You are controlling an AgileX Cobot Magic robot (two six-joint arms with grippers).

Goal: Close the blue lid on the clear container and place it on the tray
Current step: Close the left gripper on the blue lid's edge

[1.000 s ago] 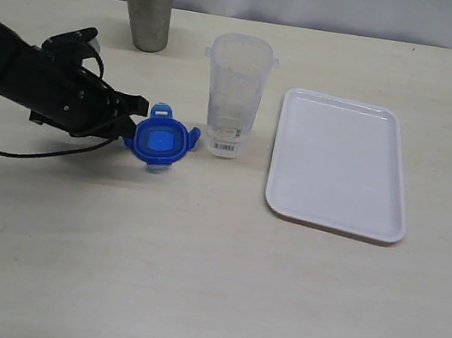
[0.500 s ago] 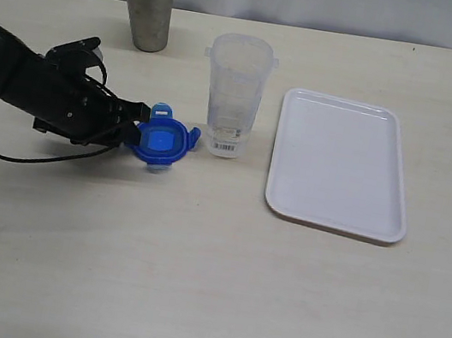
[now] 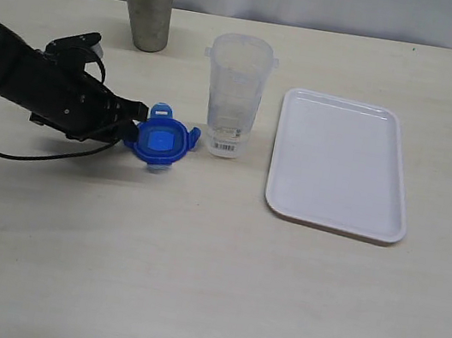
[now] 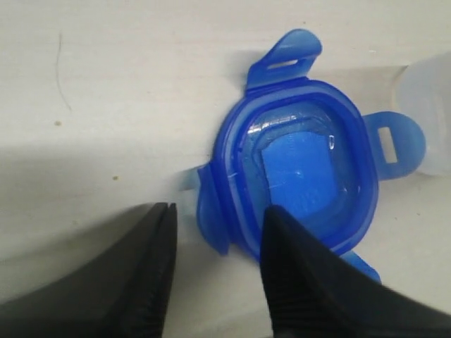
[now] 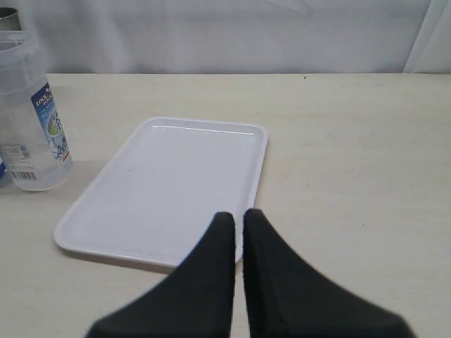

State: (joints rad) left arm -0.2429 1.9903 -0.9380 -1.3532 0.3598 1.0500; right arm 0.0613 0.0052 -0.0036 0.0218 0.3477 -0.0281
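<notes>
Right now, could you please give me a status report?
Left gripper open, straddling flap of blue lid. Right gripper shut. Clear container uncapped. Nothing blocking tray.

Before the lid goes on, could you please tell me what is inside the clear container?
The clear container looks empty through its walls; the stickers near its base hide a small part.

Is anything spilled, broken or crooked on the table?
Nothing is spilled or broken. The only odd bit: the blue lid lies on the table beside the clear container, not on it. The steel cup and tray sit neatly.
</notes>
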